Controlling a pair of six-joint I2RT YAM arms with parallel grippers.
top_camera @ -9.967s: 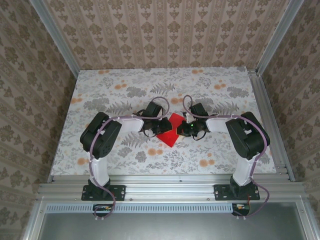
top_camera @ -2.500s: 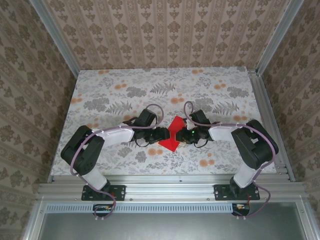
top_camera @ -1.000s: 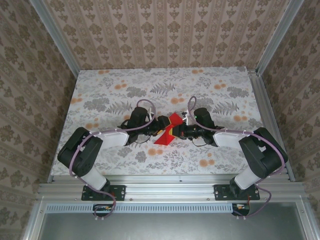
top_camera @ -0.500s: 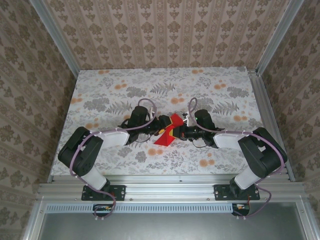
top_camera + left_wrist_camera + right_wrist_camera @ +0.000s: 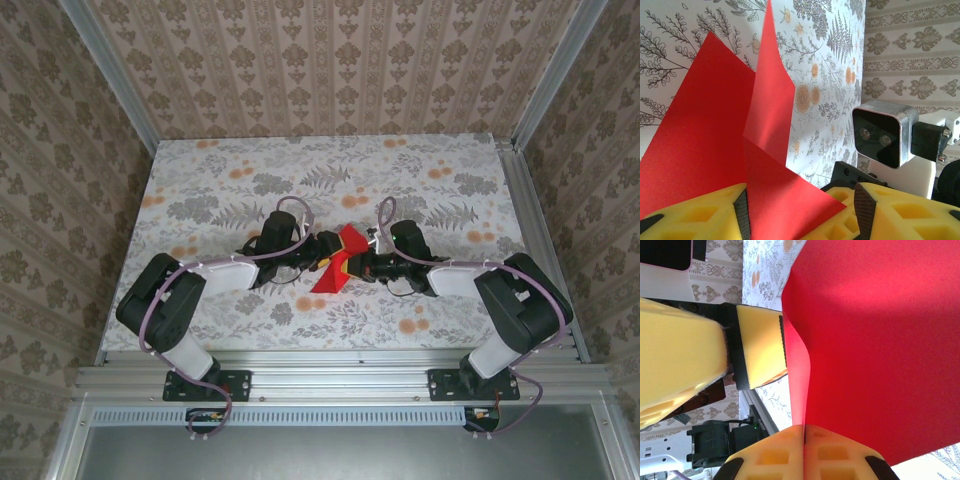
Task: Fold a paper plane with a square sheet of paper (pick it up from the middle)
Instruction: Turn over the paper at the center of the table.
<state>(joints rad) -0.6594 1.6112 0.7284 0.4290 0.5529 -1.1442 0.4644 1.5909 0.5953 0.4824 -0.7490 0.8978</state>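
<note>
The square sheet of paper [image 5: 347, 240] stands between the tools: right tool [image 5: 804, 439] pinches it, left tool [image 5: 800, 210] half-open astride its fold.

Table top [image 5: 200, 190]: pale cloth printed with grey ferns and small orange blossoms; covers the whole surface
Back wall [image 5: 340, 60]: beige wallpaper; vertical stripes of damask motifs
Side walls [image 5: 60, 150]: same wallpaper left and right (they appear to lean inward in the overhead view)
Corner posts [image 5: 105, 62]: plain aluminium profile; one at each rear corner
Front rail [image 5: 340, 378]: slotted aluminium beam along the near edge
Near ledge [image 5: 340, 455]: dull grey panel; ribbed strip above it
Light: soft, even; faint shadows on the cloth
</note>
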